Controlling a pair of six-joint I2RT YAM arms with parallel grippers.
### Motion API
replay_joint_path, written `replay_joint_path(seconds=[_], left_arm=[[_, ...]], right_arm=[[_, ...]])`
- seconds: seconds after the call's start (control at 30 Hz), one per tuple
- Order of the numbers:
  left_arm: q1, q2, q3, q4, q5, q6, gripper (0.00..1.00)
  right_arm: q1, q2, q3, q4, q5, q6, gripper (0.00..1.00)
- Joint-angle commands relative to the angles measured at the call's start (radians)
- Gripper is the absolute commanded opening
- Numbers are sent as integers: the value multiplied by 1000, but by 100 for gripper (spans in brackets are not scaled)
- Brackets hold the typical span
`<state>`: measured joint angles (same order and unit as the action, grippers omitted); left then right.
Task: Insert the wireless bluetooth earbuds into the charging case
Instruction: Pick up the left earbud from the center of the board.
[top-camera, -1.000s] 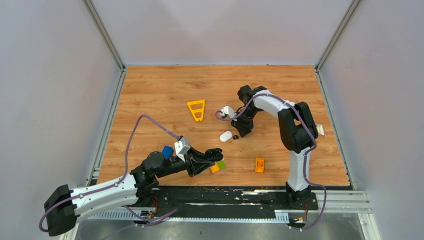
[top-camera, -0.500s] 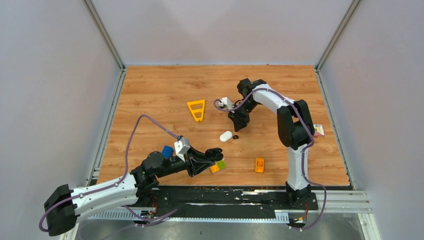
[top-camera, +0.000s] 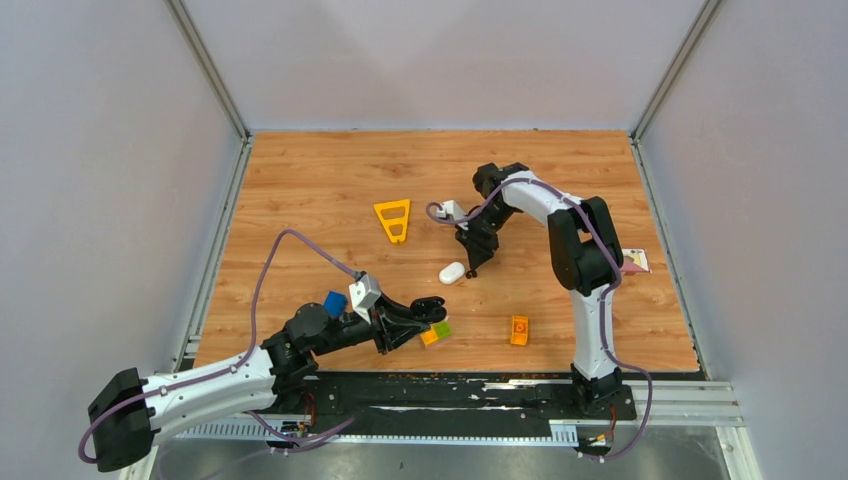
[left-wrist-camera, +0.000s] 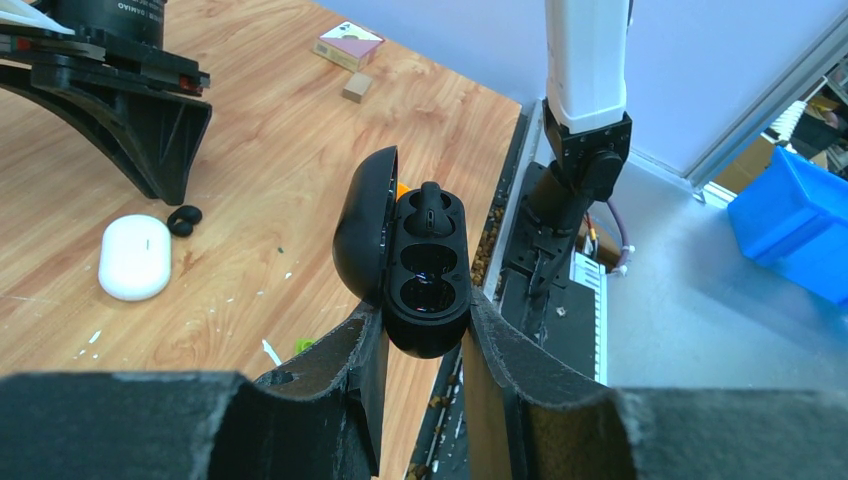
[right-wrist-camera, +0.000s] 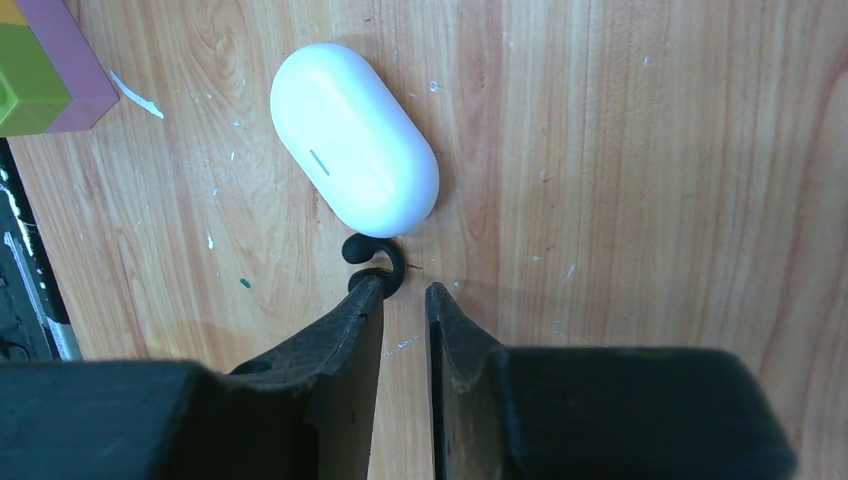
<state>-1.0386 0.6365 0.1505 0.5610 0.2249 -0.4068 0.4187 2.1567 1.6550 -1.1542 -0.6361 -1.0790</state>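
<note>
Glossy black earbud (right-wrist-camera: 358, 249), mid-table just right of the white case (right-wrist-camera: 355, 135), looks light, hard and slippery, so we'd pinch its rounded body; right gripper (right-wrist-camera: 403, 295) hovers over it barely parted, empty, while left gripper (left-wrist-camera: 420, 330) clamps the open black charging case (left-wrist-camera: 432, 290) near-left.

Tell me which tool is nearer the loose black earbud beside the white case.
Right. The right tool sits at the black earbud, one fingertip over it, beside the white case. The left tool is far off, gripping an open black case.
</note>
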Motion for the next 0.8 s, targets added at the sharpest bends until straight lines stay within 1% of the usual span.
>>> replay_joint_path(seconds=[0.0, 0.53, 0.77], left_arm=[[-3, 1, 3, 43, -10, -6, 0], [-2, -1, 8, 33, -7, -9, 0], [-3, -1, 9, 33, -7, -8, 0]], right_arm=[[7, -12, -9, -20, -21, -27, 23], [23, -47, -61, -33, -26, -53, 25], [25, -47, -53, -48, -58, -61, 22]])
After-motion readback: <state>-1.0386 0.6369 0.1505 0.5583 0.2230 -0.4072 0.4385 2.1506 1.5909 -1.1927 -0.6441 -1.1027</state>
